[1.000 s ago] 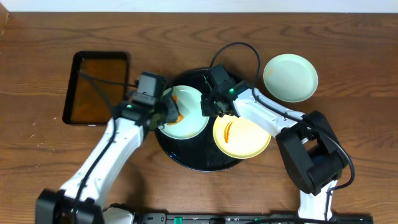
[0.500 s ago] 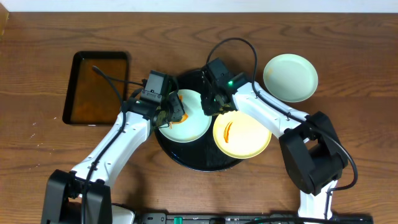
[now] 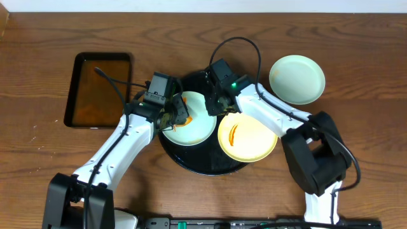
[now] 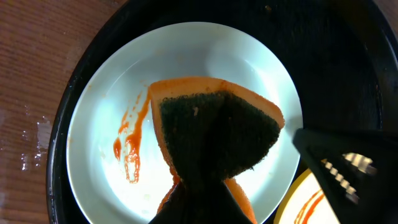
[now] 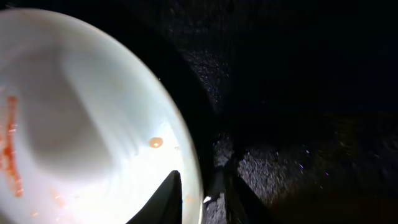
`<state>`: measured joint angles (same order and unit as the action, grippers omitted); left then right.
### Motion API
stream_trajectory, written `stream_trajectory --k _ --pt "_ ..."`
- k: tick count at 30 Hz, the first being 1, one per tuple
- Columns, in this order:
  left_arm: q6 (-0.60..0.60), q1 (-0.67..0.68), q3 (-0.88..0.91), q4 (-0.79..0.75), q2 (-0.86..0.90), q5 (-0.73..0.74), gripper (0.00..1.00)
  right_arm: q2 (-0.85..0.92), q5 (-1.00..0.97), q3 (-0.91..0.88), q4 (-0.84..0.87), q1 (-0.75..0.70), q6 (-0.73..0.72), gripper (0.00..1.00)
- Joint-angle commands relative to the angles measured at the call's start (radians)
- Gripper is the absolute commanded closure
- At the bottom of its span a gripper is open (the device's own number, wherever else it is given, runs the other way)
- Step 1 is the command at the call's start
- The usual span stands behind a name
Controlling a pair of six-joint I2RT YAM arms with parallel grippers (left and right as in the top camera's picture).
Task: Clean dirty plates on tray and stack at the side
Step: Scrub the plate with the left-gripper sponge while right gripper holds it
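On the round black tray (image 3: 203, 162) lie two dirty plates. A mint-blue plate (image 3: 194, 127) carries a red sauce smear (image 4: 127, 143), and a yellow plate (image 3: 251, 143) beside it has an orange streak. My left gripper (image 3: 173, 116) is shut on an orange sponge (image 4: 217, 124), whose dark scrub face is turned up, its orange side on the mint plate (image 4: 186, 68). My right gripper (image 3: 216, 109) sits at that plate's right rim. In the right wrist view its jaws (image 5: 202, 180) stand slightly open astride the rim, one finger over the plate (image 5: 74, 112), the other over the tray (image 5: 298, 93).
A clean mint-blue plate (image 3: 297, 79) sits on the wooden table to the right of the tray. A rectangular black tray (image 3: 100, 89) with a brownish inside lies at the left. Cables loop above both arms.
My left gripper has carried the sponge a little to the right, further onto the mint plate. The right gripper has stayed at the plate's rim.
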<state>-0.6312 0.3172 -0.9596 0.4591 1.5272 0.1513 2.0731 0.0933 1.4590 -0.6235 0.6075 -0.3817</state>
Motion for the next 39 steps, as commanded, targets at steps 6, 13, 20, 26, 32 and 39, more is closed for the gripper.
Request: stream_trajectory --k 6,13,20,26,32,39 --pt "0.001 0.002 0.004 -0.005 0.005 -0.005 0.92 0.067 0.013 0.014 0.011 0.009 0.012 0.89" --pt "0.0 0.033 0.006 -0.038 0.031 -0.005 0.92 0.067 0.012 0.014 0.013 0.008 0.012 0.99" --pt "-0.027 0.066 0.006 -0.099 0.162 -0.005 0.92 0.067 0.012 0.014 0.01 0.008 0.012 0.99" --pt "-0.035 0.066 0.006 -0.109 0.248 -0.006 0.92 0.067 0.012 0.014 0.006 0.008 0.012 0.99" --pt "0.046 0.064 0.006 -0.088 0.257 -0.128 0.92 0.067 0.012 0.014 0.003 0.007 0.012 0.99" --pt "0.151 0.019 0.002 0.011 0.252 -0.407 0.92 0.067 0.012 0.014 0.002 0.007 0.013 0.99"
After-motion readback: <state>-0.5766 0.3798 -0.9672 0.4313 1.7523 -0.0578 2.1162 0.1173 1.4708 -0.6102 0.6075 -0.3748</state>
